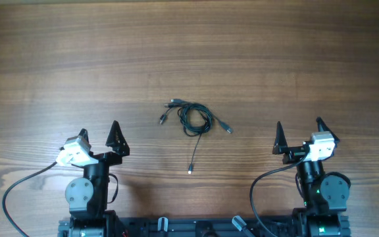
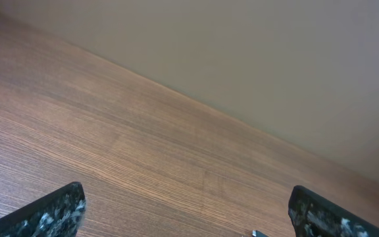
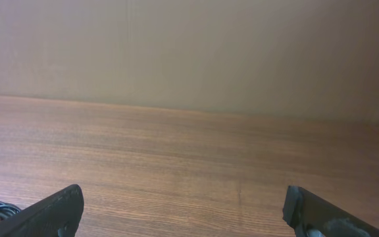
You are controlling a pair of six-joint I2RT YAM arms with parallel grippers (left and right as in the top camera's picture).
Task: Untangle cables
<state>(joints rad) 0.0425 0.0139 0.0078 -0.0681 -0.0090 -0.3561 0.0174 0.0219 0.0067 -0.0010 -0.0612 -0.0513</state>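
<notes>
- left pincer [image 1: 99, 130]: jaws wide apart, nothing between them. Sits on the near-left side of the counter [image 1: 189, 46], pointing away from the bases.
- right pincer [image 1: 299, 123]: same, jaws wide apart and empty, on the near-right side.
- cables [image 1: 193, 118]: one small tangled bundle lying flat on the counter, roughly midway between the two pincers and a little farther out than their tips. Well apart from both, no contact.
- bundle layout: a few overlapping black loops in the middle. Grey plug ends [image 1: 172, 103] stick out at the upper left, the left and the right.
- one single strand [image 1: 193, 153] runs from the loops back toward the bases and ends in a plug on bare wood.
- left wrist view: both fingers [image 2: 51, 214] sit in the lower corners with bare wood grain between them and a beige wall [image 2: 275, 52] behind. There's a tiny speck at the bottom edge, too small to tell what it is.
- right wrist view: fingers [image 3: 51, 210] equally spread over bare wood. A bit of black cord shows at the bottom-left corner, just beside one finger. Can't tell if it touches.
</notes>
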